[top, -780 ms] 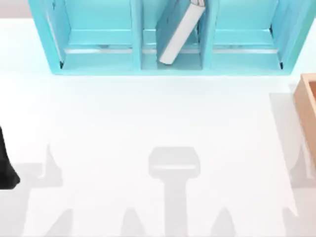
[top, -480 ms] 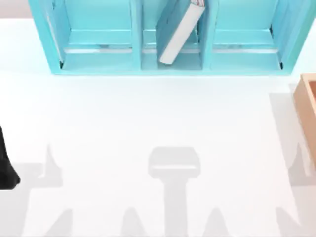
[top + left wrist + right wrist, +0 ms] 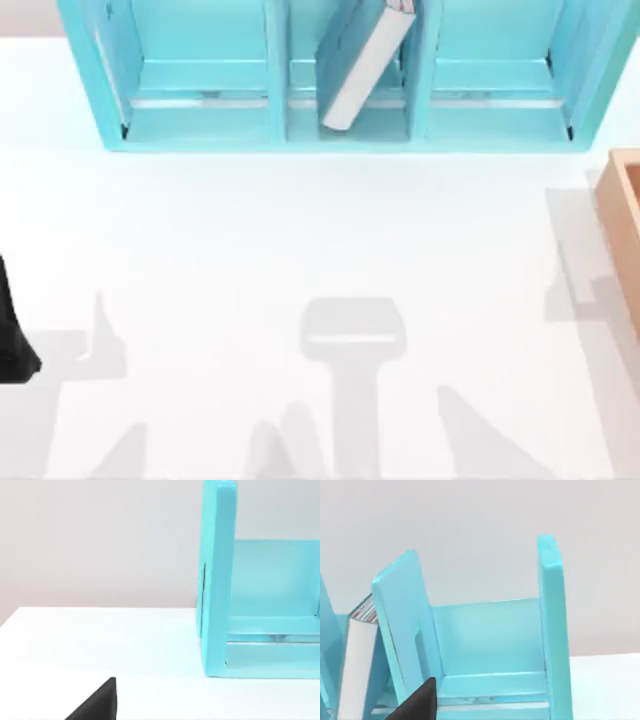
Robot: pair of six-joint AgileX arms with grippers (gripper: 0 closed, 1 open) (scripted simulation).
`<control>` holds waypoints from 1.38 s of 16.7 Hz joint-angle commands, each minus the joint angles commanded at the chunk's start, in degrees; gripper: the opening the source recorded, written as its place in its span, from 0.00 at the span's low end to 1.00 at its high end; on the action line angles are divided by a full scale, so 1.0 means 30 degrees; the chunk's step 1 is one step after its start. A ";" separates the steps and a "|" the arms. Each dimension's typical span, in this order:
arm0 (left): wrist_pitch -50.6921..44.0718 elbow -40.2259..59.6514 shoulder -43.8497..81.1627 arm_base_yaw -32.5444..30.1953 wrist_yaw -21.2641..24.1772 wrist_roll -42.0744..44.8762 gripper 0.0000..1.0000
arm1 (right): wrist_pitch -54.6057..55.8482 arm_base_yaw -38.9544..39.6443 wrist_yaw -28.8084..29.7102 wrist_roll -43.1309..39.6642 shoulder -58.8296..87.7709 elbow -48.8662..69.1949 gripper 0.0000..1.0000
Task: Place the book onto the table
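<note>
The book (image 3: 362, 62), teal-blue with white page edges, leans tilted inside the middle compartment of the cyan shelf (image 3: 200, 130) at the back of the white table (image 3: 300, 230). In the right wrist view its white page edge (image 3: 359, 655) stands behind a shelf divider. My left arm (image 3: 12, 330) is a dark shape at the table's left edge, far from the book. A black part of my left gripper (image 3: 97, 705) sits low in its wrist view, facing the shelf's outer wall (image 3: 217, 580). A black part of my right gripper (image 3: 417, 702) faces the shelf's right compartment (image 3: 490, 640).
A tan wooden box (image 3: 622, 225) stands at the table's right edge. The shelf spans the back of the table with three compartments. Grey shadows of the arms and camera lie across the open white surface in front of it.
The shadows at the table's front right have shifted and changed shape, so the right arm is moving. The book and the left arm have stayed still.
</note>
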 joint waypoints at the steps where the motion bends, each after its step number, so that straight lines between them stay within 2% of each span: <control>1: 0.0000 0.0000 0.0000 0.0000 0.0000 0.0000 1.00 | 0.0603 0.0408 0.0207 0.0278 0.1080 0.0564 1.00; 16: 0.0000 0.0000 0.0000 0.0000 0.0000 0.0000 1.00 | 0.8342 0.4726 0.3994 0.4398 1.5715 0.8050 1.00; 23: 0.0000 0.0000 0.0000 0.0000 0.0000 0.0000 1.00 | 1.1241 0.6477 0.5771 0.5328 2.1969 1.0930 1.00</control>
